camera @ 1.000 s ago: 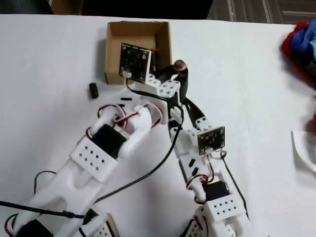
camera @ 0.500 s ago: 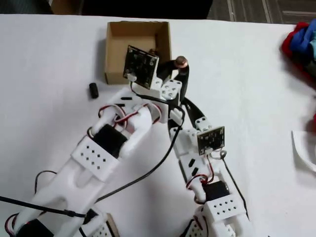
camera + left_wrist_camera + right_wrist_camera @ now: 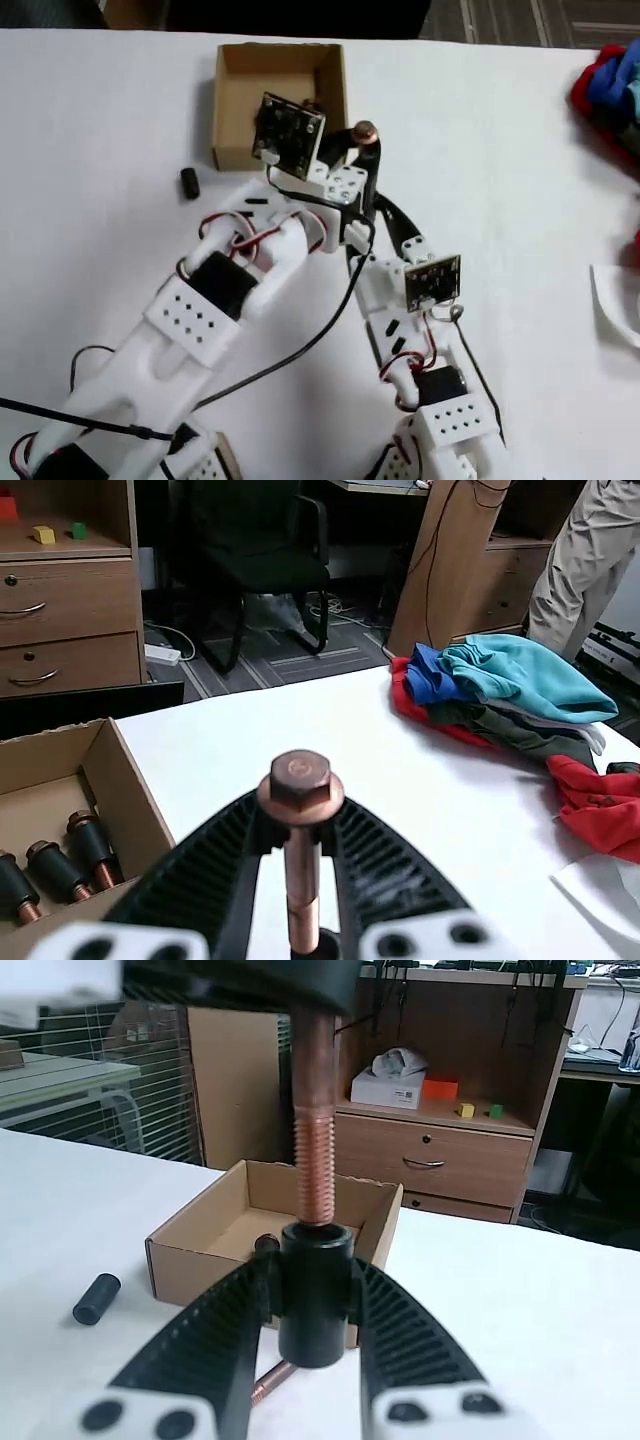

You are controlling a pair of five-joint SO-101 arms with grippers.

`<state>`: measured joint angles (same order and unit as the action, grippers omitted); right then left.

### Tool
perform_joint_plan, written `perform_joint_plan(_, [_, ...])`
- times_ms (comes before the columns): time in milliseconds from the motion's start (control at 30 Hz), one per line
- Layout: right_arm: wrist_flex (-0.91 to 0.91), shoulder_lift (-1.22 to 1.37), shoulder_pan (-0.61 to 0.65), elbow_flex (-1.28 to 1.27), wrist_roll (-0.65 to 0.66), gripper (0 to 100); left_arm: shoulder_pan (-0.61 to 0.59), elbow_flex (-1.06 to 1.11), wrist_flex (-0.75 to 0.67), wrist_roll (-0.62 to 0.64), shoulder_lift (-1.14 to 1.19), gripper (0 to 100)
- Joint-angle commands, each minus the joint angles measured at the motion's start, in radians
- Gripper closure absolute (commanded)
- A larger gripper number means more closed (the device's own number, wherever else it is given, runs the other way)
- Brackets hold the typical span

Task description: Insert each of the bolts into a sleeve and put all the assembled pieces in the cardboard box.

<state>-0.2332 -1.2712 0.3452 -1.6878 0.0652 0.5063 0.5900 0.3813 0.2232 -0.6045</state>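
a: bolt (image 3: 300,785) finish?
b: copper-toned metal, satin sheen, lower shank threaded.
a: sleeve (image 3: 316,1295)?
b: black, matt, smooth.
a: cardboard box (image 3: 190,1250)?
b: brown cardboard, matt. table (image 3: 500,150): white, matt.

Colour-wise: the bolt (image 3: 299,792) is shiny copper all over, head and thread alike, and the sleeve (image 3: 316,1312) under it is plain matte black. The left gripper (image 3: 300,815) and right gripper (image 3: 313,1266) both have black ribbed fingers on white bodies. The cardboard box (image 3: 228,152) is the usual plain tan, and the assembled pieces (image 3: 45,870) inside are black with copper tips. The spare sleeve (image 3: 189,183) left of the box is black too. The table (image 3: 100,110) is plain white. The arms (image 3: 190,320) are white with red, black and white wires (image 3: 235,232). Far right is a clothes pile (image 3: 510,675) in red, blue and teal.
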Motion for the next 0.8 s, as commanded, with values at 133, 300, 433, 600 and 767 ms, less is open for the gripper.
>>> perform_joint_plan(133, [-0.024,0.007,-0.012,-0.009,0.003,97.8,-0.002,0.044,-0.008,-0.012,-0.006,97])
perform_joint_plan(300, [-0.024,0.007,-0.012,-0.009,0.002,97.8,0.017,0.087,-0.008,-0.012,-0.006,97])
perform_joint_plan(433, [-0.024,0.007,-0.012,-0.009,0.000,97.8,0.038,0.082,-0.009,-0.012,-0.006,97])
perform_joint_plan(600, [-0.024,0.007,-0.012,-0.009,-0.002,97.8,0.055,0.082,-0.009,-0.012,-0.006,97])
perform_joint_plan(767, [-0.030,0.007,-0.016,-0.009,-0.002,97.8,0.054,0.079,-0.009,-0.012,-0.014,97])
